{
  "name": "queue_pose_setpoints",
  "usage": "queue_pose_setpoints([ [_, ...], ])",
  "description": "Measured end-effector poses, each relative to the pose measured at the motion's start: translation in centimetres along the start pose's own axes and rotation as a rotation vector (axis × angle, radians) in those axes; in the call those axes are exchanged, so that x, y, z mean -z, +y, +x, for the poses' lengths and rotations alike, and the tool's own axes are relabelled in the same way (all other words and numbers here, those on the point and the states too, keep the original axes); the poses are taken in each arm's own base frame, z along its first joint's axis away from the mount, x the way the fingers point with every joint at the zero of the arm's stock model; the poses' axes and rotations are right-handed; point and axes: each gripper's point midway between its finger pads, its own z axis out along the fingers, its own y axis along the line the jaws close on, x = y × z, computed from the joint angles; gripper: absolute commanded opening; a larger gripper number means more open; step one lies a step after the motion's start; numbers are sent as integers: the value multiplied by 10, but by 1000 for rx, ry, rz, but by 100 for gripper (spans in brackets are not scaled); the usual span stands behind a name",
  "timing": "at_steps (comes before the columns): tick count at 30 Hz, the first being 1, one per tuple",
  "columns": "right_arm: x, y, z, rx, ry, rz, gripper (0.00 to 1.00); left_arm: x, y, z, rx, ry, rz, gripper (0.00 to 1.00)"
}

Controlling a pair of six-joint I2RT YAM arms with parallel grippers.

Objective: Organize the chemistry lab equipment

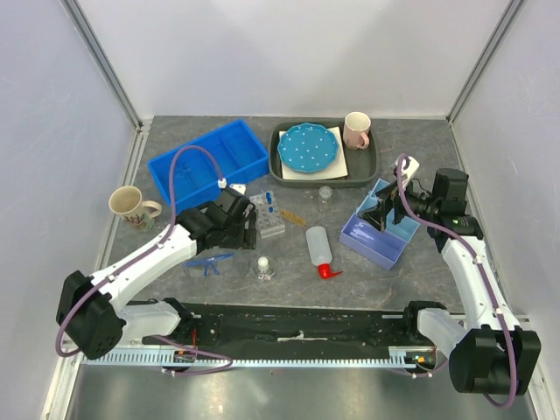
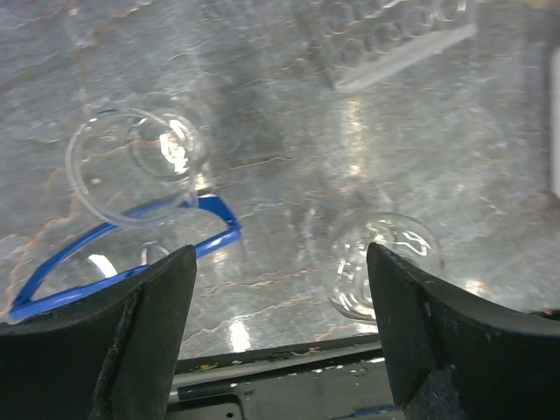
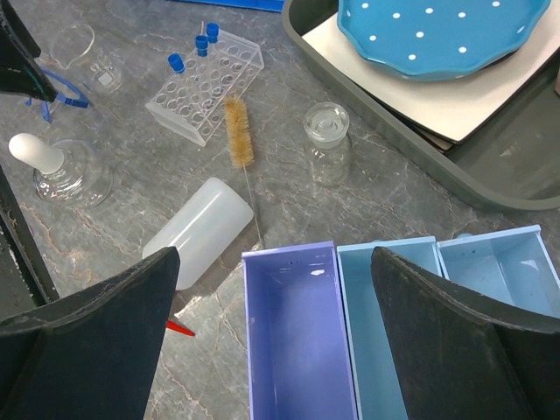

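Note:
My left gripper (image 1: 234,224) is open and empty, hovering over the table; in the left wrist view (image 2: 280,262) a clear beaker (image 2: 131,166) stands just behind the blue safety glasses (image 2: 122,232) to its left, and a clear flask (image 2: 381,262) sits to its right. The test-tube rack (image 1: 268,215) with blue-capped tubes is just right of it. The flask (image 1: 262,267) has a white stopper. The white squeeze bottle (image 1: 318,248) lies on its side, red nozzle (image 3: 179,328) toward me. A small glass bottle (image 3: 326,144) stands by the tray. My right gripper (image 3: 273,271) is open and empty above the purple bin (image 3: 297,341).
A light blue bin (image 3: 385,324) adjoins the purple one. A bottle brush (image 3: 237,131) lies by the rack. At the back are a blue two-part bin (image 1: 208,156) and a dark tray (image 1: 367,166) holding the dotted plate (image 1: 308,146). A pink mug (image 1: 356,129) and a beige mug (image 1: 131,206) stand aside.

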Motion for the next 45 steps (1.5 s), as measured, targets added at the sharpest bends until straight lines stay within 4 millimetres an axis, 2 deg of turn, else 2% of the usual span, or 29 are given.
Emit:
queue_pose_setpoints([
  [3, 1, 0, 1, 2, 6, 4, 98, -3, 12, -2, -9, 5, -80, 84],
  [5, 2, 1, 2, 3, 7, 3, 98, -4, 15, -8, -9, -11, -108, 78],
  [9, 4, 3, 1, 14, 5, 4, 98, -11, 18, -17, 3, -28, -140, 75],
  [12, 5, 5, -1, 24, 2, 6, 98, -19, 26, -19, 25, -14, -166, 74],
  [14, 6, 5, -1, 28, 0, 6, 98, -25, 31, -20, 39, -3, -184, 67],
  [19, 6, 5, -2, 35, 0, 10, 98, -41, 43, -20, 55, 35, -245, 61],
  [24, 6, 4, -1, 39, 2, 12, 98, -56, 44, -22, 49, 69, -283, 49],
  [29, 5, 4, -1, 43, 6, 14, 98, -65, 49, -19, 37, 95, -323, 45],
  [32, 5, 4, 0, 47, 9, 16, 98, -67, 51, -20, 32, 95, -343, 32],
  [33, 5, 4, 0, 48, 10, 18, 98, -67, 52, -21, 31, 93, -347, 21],
  [34, 5, 3, 0, 48, 10, 19, 98, -67, 52, -21, 30, 91, -351, 18],
  [39, 5, 2, 1, 55, 15, 26, 98, -68, 54, -25, 27, 87, -365, 9],
  [45, 6, -1, 2, 63, 21, 42, 98, -68, 52, -28, 23, 87, -364, 6],
])
